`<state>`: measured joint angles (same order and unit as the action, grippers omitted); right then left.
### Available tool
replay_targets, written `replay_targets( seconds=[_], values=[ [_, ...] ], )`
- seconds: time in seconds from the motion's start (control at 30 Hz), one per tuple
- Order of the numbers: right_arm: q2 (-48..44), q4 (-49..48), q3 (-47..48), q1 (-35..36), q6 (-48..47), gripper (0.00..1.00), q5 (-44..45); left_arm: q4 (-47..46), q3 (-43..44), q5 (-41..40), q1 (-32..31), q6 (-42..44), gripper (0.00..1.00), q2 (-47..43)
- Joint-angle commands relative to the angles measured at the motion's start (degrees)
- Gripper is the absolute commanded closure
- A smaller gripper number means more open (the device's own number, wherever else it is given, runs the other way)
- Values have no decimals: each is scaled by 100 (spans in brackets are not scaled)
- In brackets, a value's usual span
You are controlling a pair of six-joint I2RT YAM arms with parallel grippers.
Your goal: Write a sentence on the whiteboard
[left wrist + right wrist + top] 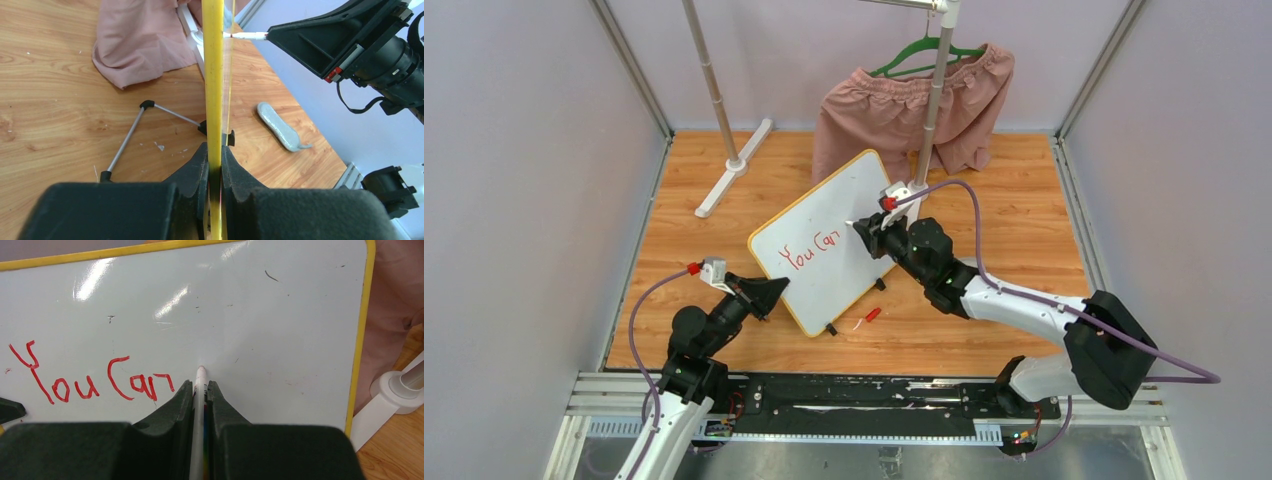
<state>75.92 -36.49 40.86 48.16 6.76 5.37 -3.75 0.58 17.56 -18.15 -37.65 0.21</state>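
Observation:
The whiteboard (824, 235), white with a yellow frame, stands tilted on the wooden table. Red words of the sentence (90, 382) read "You Can" on its left half. My left gripper (769, 293) is shut on the board's lower-left frame; in the left wrist view the yellow edge (213, 75) runs up from between its jaws (215, 160). My right gripper (864, 232) is shut on a white marker (200, 390). The marker's red tip (201, 371) rests against the board just right of "Can". The left wrist view shows the marker (247, 35) meeting the board's face.
A red marker cap (872, 314) lies on the table below the board. Pink shorts (904, 110) hang on a green hanger from a rack behind the board. The rack's white foot (734, 165) lies at back left. A thin metal stand leg (130, 135) props the board. Walls enclose three sides.

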Motion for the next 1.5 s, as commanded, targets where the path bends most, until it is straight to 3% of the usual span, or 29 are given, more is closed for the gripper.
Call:
replay_targets(
  seconds=[0.0, 0.93, 1.47],
  values=[
    [96, -112, 203, -8, -46, 100, -217, 401, -416, 45, -65, 363, 100, -373],
    [-218, 145, -314, 194, -112, 100, -75, 401, -425, 45, -83, 368, 100, -364],
    [-130, 153, -52, 150, -234, 100, 263, 401, -426, 43, -81, 366, 100, -368]
  ],
)
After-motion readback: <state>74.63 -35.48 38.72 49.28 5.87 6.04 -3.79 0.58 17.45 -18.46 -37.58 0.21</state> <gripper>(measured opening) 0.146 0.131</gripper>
